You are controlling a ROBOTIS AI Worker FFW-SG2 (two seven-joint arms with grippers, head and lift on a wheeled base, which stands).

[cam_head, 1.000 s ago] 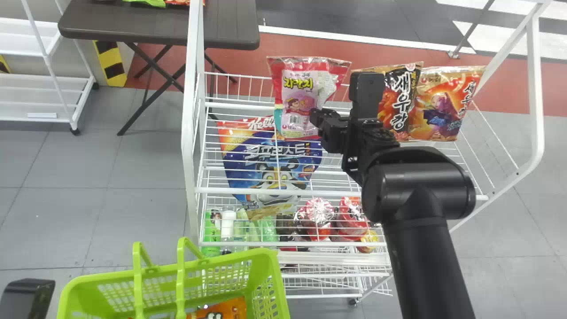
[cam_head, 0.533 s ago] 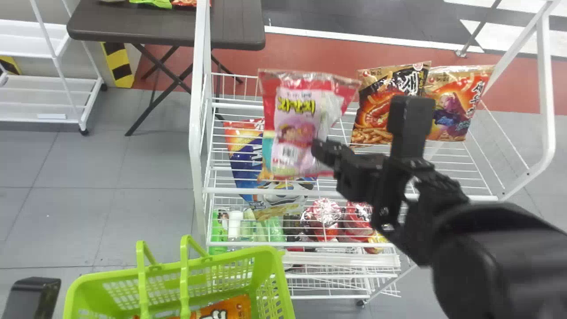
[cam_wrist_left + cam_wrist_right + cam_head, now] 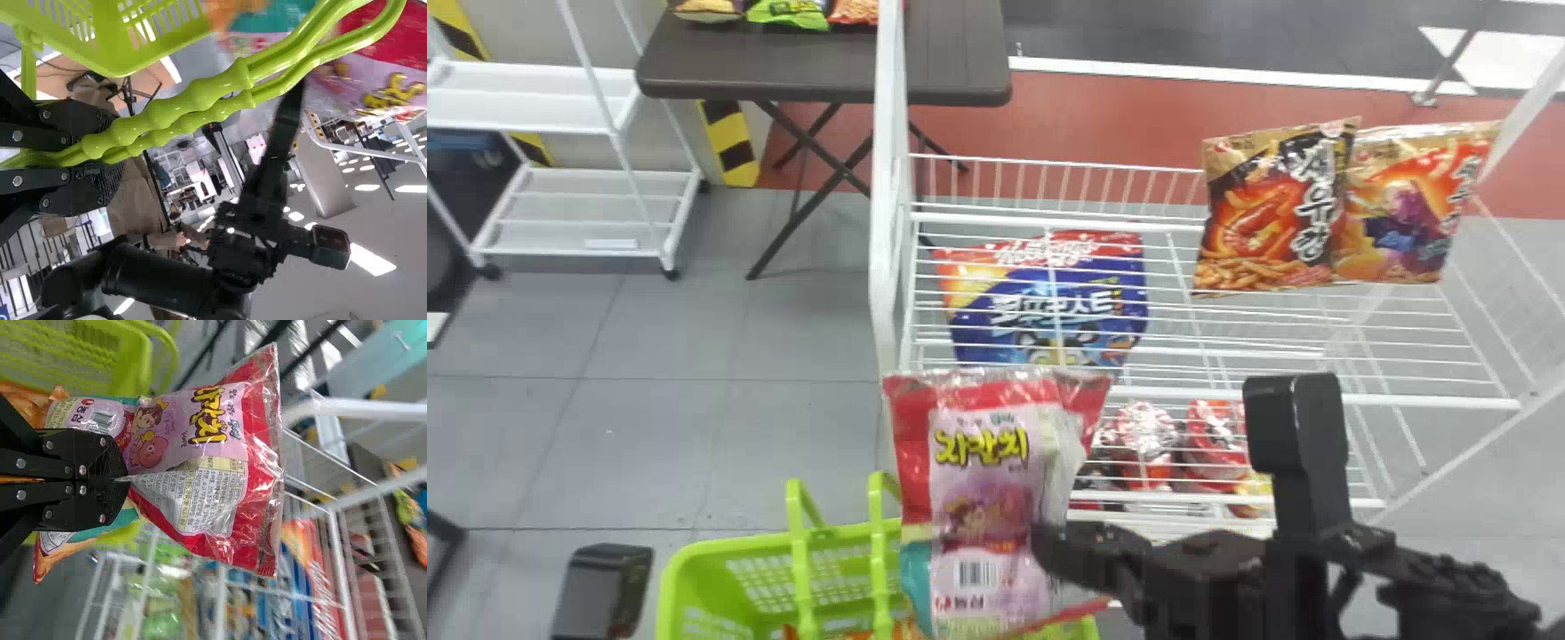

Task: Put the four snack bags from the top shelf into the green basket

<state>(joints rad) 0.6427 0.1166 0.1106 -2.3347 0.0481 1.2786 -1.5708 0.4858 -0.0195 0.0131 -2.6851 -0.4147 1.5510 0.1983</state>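
The pink-and-red bag (image 3: 978,498) stands upright in the right fingers (image 3: 1080,551). Beyond them lean the black-and-orange bag (image 3: 1249,222) and the tan-and-orange bag (image 3: 1409,222); to their left, the green basket (image 3: 703,573) holds an orange bag (image 3: 858,635).

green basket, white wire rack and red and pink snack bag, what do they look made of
The bright green perforated basket looks like moulded plastic, semi-gloss, with smooth highlights on its ribbed handles. The white wire rack seems to be painted or coated metal, judging by its thin, straight rods. The red and pink snack bag looks like glossy film, crinkled and glinting, possibly foil-lined.

two snack bags (image 3: 1267,209) on wire shelf (image 3: 1423,402)
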